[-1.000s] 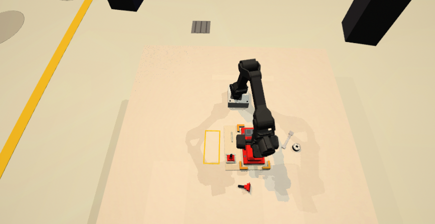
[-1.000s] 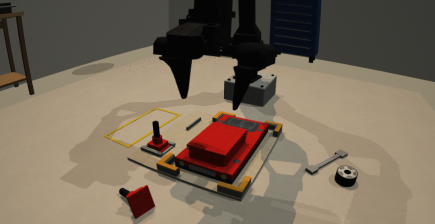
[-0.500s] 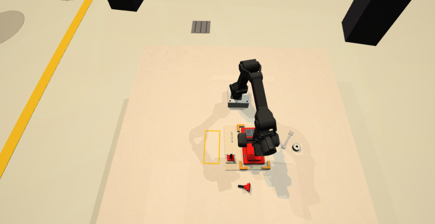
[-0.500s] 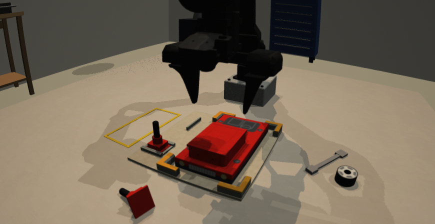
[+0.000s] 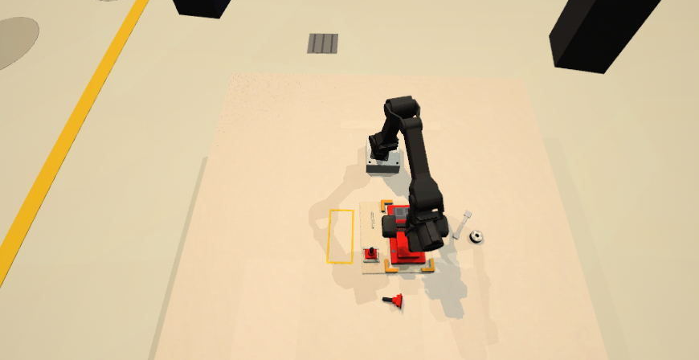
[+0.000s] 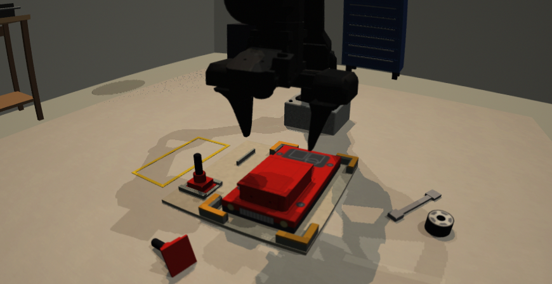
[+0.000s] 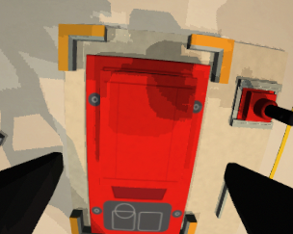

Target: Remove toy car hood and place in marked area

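The red toy car (image 5: pixel 408 259) (image 6: pixel 324 179) (image 7: pixel 93 143) sits upright between orange corner brackets on a thin board. Its hood (image 6: pixel 276 177) (image 7: pixel 145 129) is the raised red block on top, seated on the car. My gripper (image 6: pixel 278 142) (image 7: pixel 146 167) is open and empty, pointing down above the car. In the wrist view its fingers stand wide on either side of the car, with the hood ahead between them. In the top view the arm hides part of the car and the fingertips. The marked area is a yellow outline (image 5: pixel 352 235) (image 6: pixel 165 155) (image 7: pixel 281 143) beside the board; nothing lies in it.
A red part with a black handle (image 5: pixel 371 251) (image 6: pixel 198 164) (image 7: pixel 279 115) stands upright on the board, between car and marked area. A similar part (image 5: pixel 397 300) (image 6: pixel 179 255) lies beyond the board. A grey bar (image 5: pixel 462 224) (image 6: pixel 413 205) and a wheel (image 5: pixel 474 236) (image 6: pixel 439 224) lie on the other side.
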### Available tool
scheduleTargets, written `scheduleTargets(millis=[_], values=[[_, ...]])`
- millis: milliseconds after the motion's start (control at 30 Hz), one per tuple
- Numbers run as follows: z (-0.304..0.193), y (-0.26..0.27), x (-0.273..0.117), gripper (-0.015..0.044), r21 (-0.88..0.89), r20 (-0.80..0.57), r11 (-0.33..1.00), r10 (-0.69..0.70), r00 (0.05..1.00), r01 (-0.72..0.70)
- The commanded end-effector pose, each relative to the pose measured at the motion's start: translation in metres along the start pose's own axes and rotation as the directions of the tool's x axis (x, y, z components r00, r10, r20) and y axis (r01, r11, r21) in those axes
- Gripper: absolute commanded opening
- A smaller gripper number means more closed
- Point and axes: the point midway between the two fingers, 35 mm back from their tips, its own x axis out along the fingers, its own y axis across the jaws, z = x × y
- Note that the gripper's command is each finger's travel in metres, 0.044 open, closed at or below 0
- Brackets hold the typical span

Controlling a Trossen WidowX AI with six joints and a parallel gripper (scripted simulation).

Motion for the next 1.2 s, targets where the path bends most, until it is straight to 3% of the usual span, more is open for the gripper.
scheduleTargets(millis=[0,1167], values=[[-0.002,0.0,0.005,0.044,-0.006,-0.01,1.0,0.001,1.0,-0.001],[-0.002,0.0,0.024,0.044,-0.006,-0.01,1.0,0.001,1.0,-0.001]])
